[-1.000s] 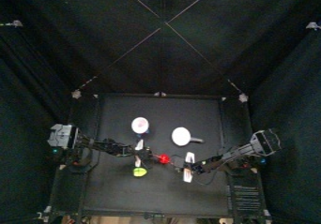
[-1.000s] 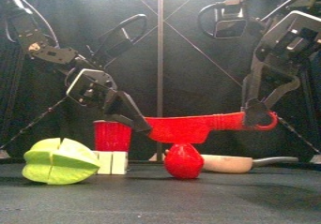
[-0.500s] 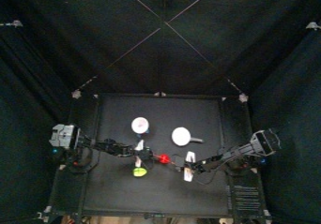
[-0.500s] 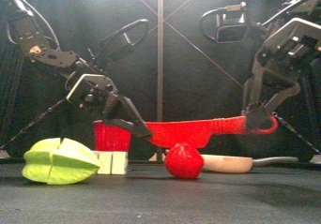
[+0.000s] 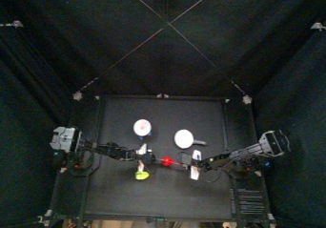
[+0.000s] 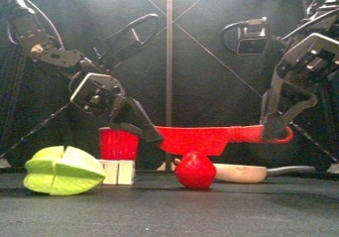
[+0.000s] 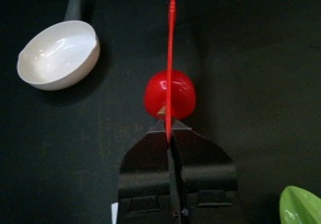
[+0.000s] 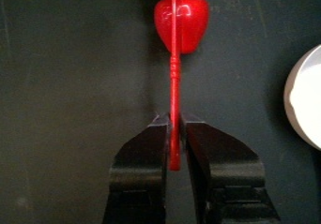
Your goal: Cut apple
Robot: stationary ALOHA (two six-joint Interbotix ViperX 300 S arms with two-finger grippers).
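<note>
A: We see the red knife (image 6: 205, 136) held level over the apple (image 6: 195, 170), left gripper (image 7: 172, 139) and right gripper (image 8: 175, 125) each clamped on one end.

B: Agreed. We judge two holds keep the blade square. Apple stands mid-table, between the green fruit (image 6: 62, 171) and white pan (image 6: 252, 172), uncut.

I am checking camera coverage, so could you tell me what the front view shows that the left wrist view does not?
Only the front view shows the red cup and the right gripper shut on the knife's handle end. Both views show the white pan. Both show the apple, the red knife above it, the left gripper shut on the knife, and the yellow-green fruit.
</note>
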